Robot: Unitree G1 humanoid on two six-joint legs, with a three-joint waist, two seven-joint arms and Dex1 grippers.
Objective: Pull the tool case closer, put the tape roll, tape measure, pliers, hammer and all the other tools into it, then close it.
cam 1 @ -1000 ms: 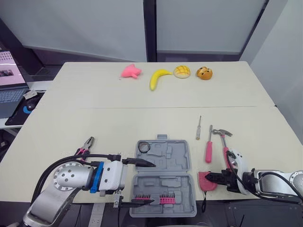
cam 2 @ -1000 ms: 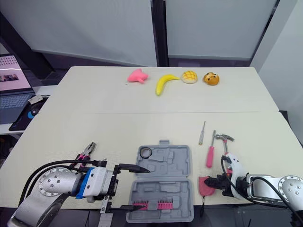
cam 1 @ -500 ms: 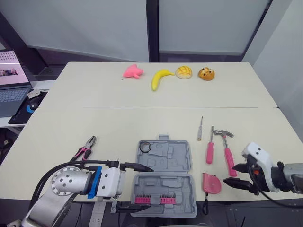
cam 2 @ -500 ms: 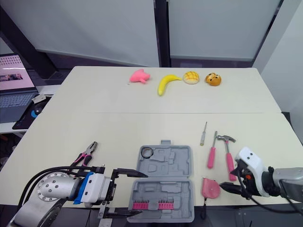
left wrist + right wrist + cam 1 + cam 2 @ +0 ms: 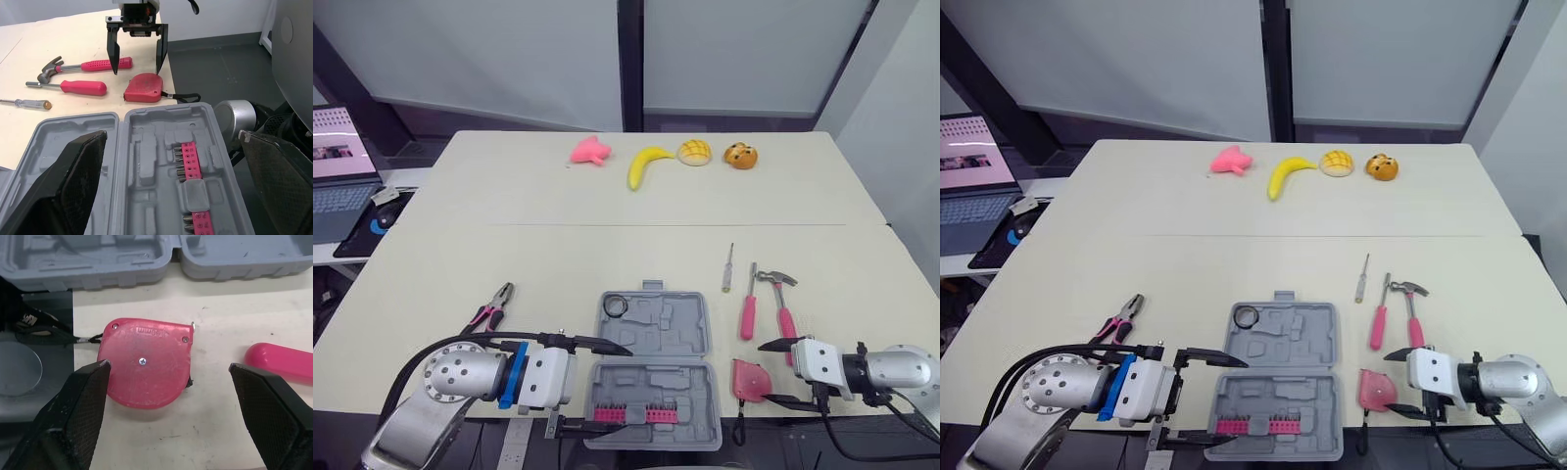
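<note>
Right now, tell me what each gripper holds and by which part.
Nothing. Left gripper open at the tool case; right gripper open, facing the tape measure.

The grey tool case (image 5: 668, 325) lies open and flat before me at the near edge of the desk (image 5: 558, 225). Pink bits (image 5: 626, 415) sit in its near half, and the black tape roll (image 5: 613, 305) in its far-left corner. The pink tape measure (image 5: 749, 379) lies just right of the case. Beyond it lie the pink hammer (image 5: 781, 304), a pink screwdriver (image 5: 746, 309) and a slim screwdriver (image 5: 727, 266). The pliers (image 5: 490, 307) lie to the left.

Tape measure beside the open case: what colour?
A pink plastic tape measure; clearest in the right wrist view.
</note>
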